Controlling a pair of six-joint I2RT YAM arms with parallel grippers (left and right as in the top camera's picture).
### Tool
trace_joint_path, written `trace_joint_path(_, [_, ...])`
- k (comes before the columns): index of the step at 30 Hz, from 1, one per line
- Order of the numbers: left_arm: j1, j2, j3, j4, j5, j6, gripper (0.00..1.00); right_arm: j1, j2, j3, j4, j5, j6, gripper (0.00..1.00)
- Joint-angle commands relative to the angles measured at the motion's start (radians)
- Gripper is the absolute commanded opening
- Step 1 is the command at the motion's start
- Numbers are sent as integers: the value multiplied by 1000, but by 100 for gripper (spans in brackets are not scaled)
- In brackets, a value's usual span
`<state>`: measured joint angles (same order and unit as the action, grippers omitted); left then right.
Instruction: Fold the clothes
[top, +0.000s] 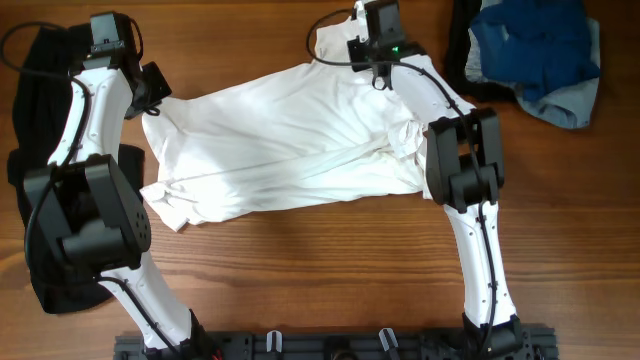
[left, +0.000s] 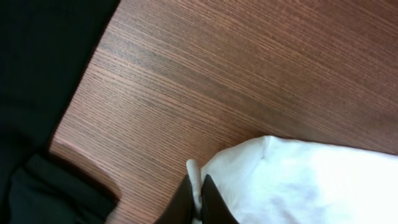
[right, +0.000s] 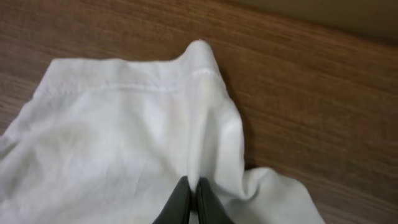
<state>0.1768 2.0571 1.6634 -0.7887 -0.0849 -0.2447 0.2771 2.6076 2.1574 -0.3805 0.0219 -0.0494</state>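
Wood-grain worktop, overhead view. At upper left the left hand is pressed together on a thin fold at the edge of the shirt. At top centre the right hand likewise pinches a ridge of cloth just below a stitched hem. Shirt lies spread across mid-frame, wrinkled, btwn the two arms. Fabric looks thin, light, v. soft & floppy, so it'll prob. sag and slide if lifted. Best gripped at corners/hems w/ even tension. Black garment far left and blue clothes upper right, both apart from it.
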Motion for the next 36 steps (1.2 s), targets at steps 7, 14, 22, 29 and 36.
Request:
trace_joint_path(7, [3,-47,-1,-19,-11,-5,4,-31,-225,141,-460,-199,8,4])
trace_joint_path(14, [10,-173,-1,-204,-10,5,4,-58,-384,141,-811,-241,52,4])
trace_joint_path(22, [47,-163,-4,-496,-106,6,4,-140,-389,127,-1147,-241,27,4])
trace_joint_path(29, [136,-163,-13,-592,-98,6,4,-139,-389,38,-1228,-256,-4,4])
trace_joint_path(36, [86,-163,-83,-577,-16,6,24,-140,-389,-187,-1092,-251,-5,4])
